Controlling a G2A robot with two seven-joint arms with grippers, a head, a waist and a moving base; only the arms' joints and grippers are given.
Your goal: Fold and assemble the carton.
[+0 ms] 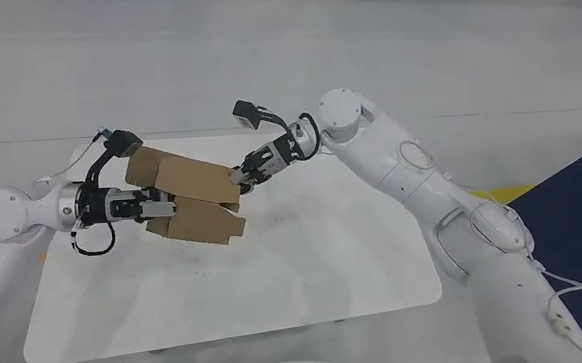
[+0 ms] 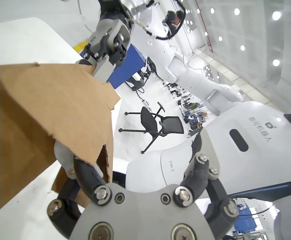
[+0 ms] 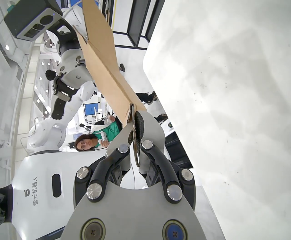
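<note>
The carton (image 1: 185, 193) hangs above the surface (image 1: 316, 270), partly folded, between my two arms. My right jaws are clamped on one thin corner edge. My left jaws stand wide apart, one finger (image 2: 61, 156) tucked behind a flap, gripping nothing. With a single pinch carrying it, I judge the carton may swing or slip, and closing my left jaws carelessly could crush that flap.
</note>
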